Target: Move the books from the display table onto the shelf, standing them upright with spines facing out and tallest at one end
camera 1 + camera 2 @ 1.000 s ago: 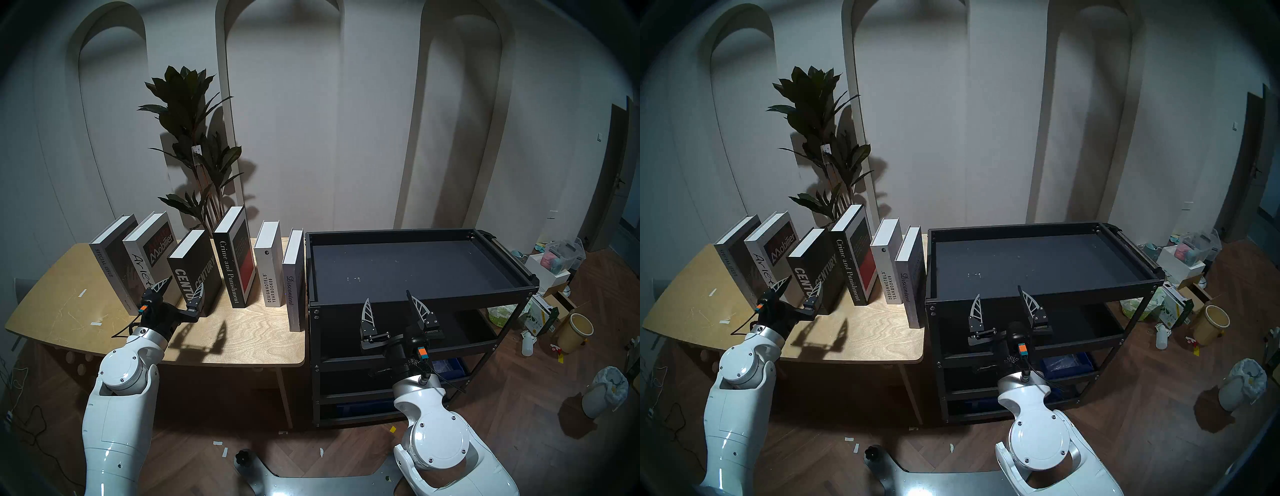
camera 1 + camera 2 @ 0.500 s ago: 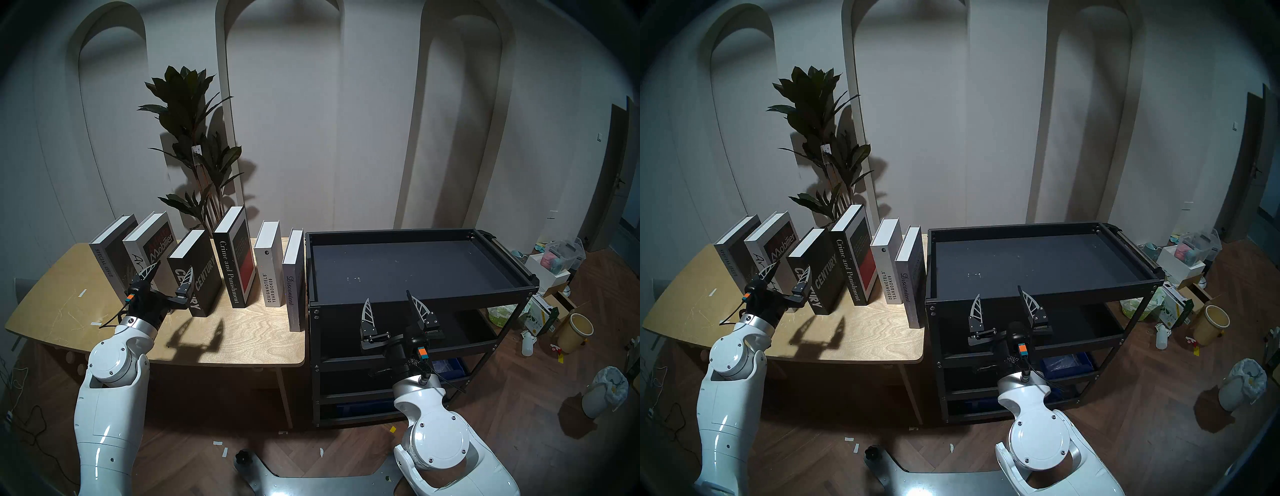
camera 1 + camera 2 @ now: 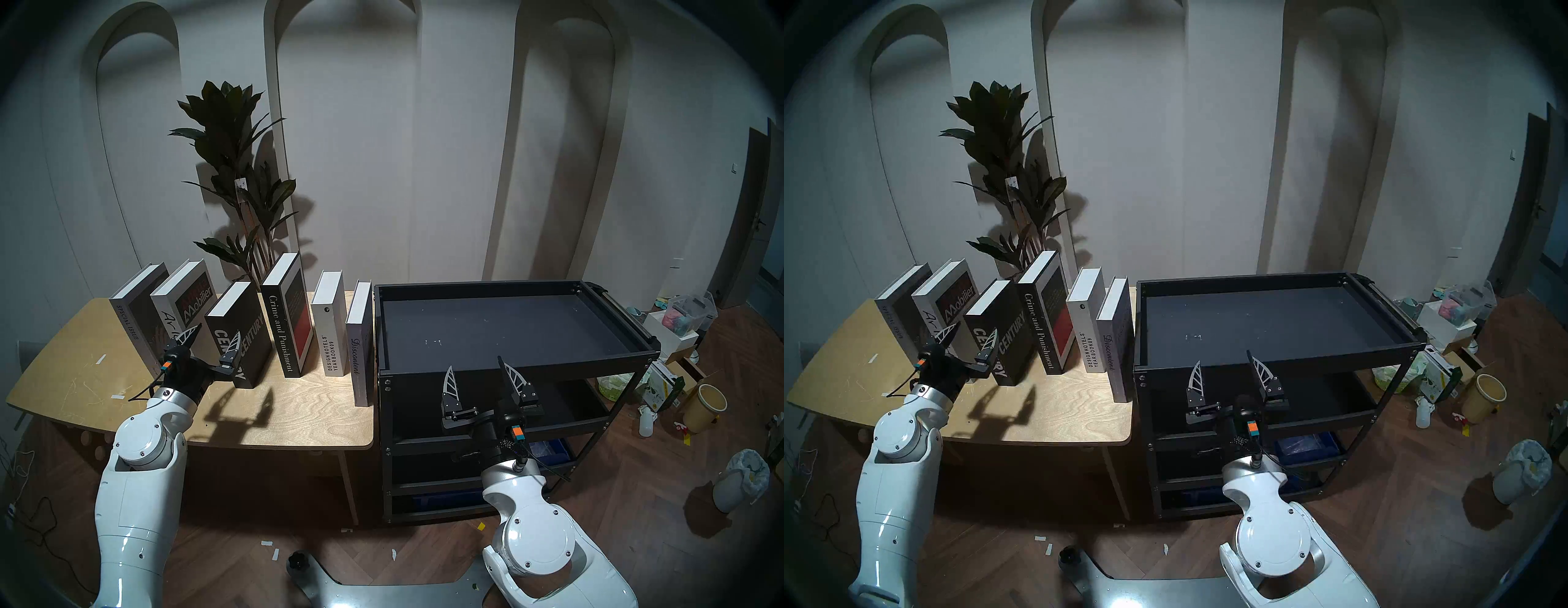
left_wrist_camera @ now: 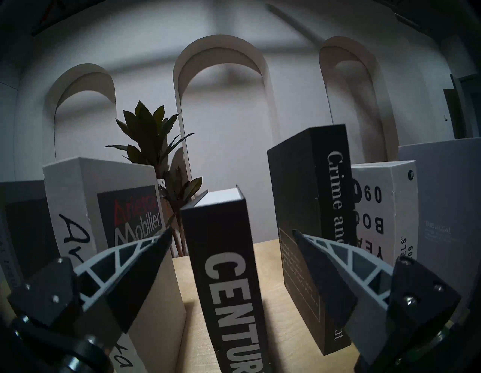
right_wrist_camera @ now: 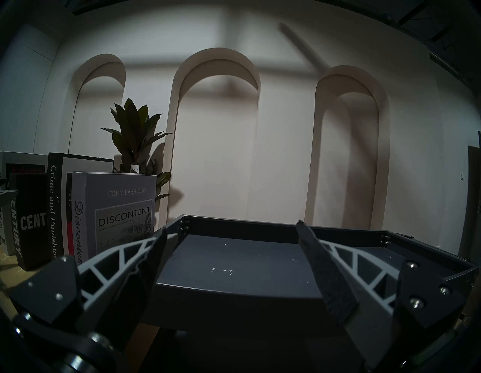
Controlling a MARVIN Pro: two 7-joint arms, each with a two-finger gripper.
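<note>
White walls with three tall arched niches back the scene, and a dark leafy plant (image 3: 237, 170) stands behind the pale plywood table (image 3: 297, 407), whose top shows swirling grain, scratches and rounded corners. Herringbone wood flooring runs underneath, with boxes, a bin and other clutter off to the right.

Six thick hardbacks stand upright in a loose row on the table, spines toward the robot, white page blocks showing on top. From the left: a grey book marked SPECIAL ISSUE (image 3: 131, 322), a pale grey Arietta book (image 3: 182, 297), a black CENTURY book (image 3: 250, 335), a taller black Crime and Punishment book (image 3: 284, 322), a white yearbook (image 3: 329, 327), and a grey Discontent book (image 3: 359, 352) at the table's right edge, just beside the rack.

That rack (image 3: 513, 369) is black metal with several tiers; its top tray is matte dark grey with a raised rim and holds no book.

Over the table, the left gripper (image 3: 211, 339) points roughly level at the CENTURY book's spine, its ribbed, leaf-shaped fingers spread wide to either side and not touching it in the left wrist view. At the rack's front edge the right gripper (image 3: 475, 369) hangs with its fingers equally wide apart, holding nothing.
</note>
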